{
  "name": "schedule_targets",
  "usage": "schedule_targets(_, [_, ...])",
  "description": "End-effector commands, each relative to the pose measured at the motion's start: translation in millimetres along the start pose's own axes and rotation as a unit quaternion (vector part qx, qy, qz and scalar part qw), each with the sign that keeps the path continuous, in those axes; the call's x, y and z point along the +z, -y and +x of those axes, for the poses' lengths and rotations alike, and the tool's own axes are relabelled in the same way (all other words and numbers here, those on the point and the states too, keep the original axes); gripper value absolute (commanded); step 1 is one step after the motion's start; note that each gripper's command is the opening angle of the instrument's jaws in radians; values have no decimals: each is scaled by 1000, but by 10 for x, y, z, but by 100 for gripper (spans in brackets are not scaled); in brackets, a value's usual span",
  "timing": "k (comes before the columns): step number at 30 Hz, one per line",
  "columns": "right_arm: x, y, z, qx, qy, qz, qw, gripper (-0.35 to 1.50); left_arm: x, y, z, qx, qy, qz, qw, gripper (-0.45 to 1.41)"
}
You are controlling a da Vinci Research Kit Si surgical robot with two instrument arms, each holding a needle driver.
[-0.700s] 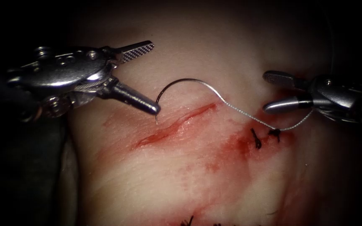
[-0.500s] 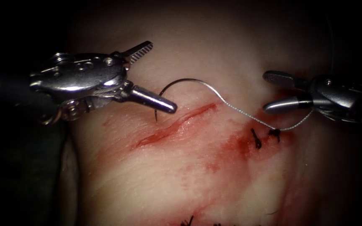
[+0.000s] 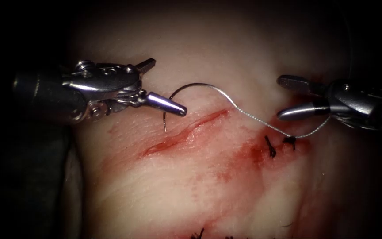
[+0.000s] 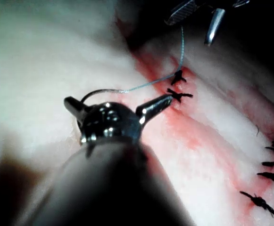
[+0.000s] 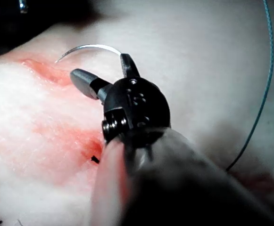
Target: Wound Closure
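Pale tissue fills our field. We see the needle lying free just above the cut, its arc bulging toward frame top. Our left tool, jaws wide and empty, sits nearest; right tool gapes empty beside the thread.

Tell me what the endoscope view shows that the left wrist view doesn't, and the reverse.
Endoscope: the open cut, and the needle with its tip free, out of the tissue. Left wrist: a full row of stitches. Both: the left pincer open at the needle, the right pincer open, both empty, and the thread running to two knots.
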Motion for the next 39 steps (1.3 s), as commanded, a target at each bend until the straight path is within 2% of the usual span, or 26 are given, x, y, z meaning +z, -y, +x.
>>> schedule_targets(1, [13, -1, 9, -18, -3, -1, 1000, 142, 6, 2, -3, -2, -4, 2, 1000, 132])
schedule_targets(4, [18, 8, 19, -29, -4, 1, 1000, 144, 10, 8, -8, 14, 2, -7, 1000, 130])
schedule_targets(7, [20, 12, 21, 1, -3, -6, 1000, 145, 15, 13, -13, 40, 7, -15, 999, 130])
schedule_targets(10, [20, 13, 22, 13, -3, -5, 1000, 139, 21, 17, -17, 49, 13, -8, 999, 132])
schedule_targets(15, [19, 11, 24, 30, -2, -21, 999, 137, 46, 24, -14, 49, 77, 39, 995, 125])
schedule_targets(21, [19, 12, 25, 39, -2, -21, 999, 137, 63, 29, -24, 55, 104, 62, 991, 116])
schedule_targets(23, [19, 12, 25, 42, -2, -21, 999, 137, 72, 34, -39, -6, 121, 78, 990, 106])
schedule_targets(28, [19, 15, 25, 42, -2, -21, 999, 140, 73, 42, -60, -54, 168, 107, 978, 95])
schedule_targets(30, [19, 15, 25, 42, -2, -20, 999, 140, 71, 42, -60, -60, 174, 111, 977, 90])
schedule_targets(31, [19, 16, 26, 42, -2, -20, 999, 140, 69, 40, -57, -75, 180, 120, 974, 76])
schedule_targets(32, [19, 16, 26, 42, -2, -20, 999, 140, 69, 40, -57, -75, 180, 120, 974, 76])
schedule_targets(34, [19, 16, 26, 45, -2, -20, 999, 140, 67, 39, -53, -94, 180, 124, 971, 49])
schedule_targets(35, [19, 16, 26, 45, -2, -20, 999, 140, 67, 39, -53, -94, 180, 124, 971, 49])
schedule_targets(36, [19, 16, 26, 45, -2, -20, 999, 140, 68, 38, -53, -111, 183, 119, 970, 12])
schedule_targets(37, [19, 16, 26, 45, -2, -20, 999, 140, 68, 37, -53, -136, 185, 115, 966, -8])
schedule_targets(39, [19, 16, 26, 45, -2, -20, 999, 140, 68, 34, -53, -149, 192, 108, 964, -18])
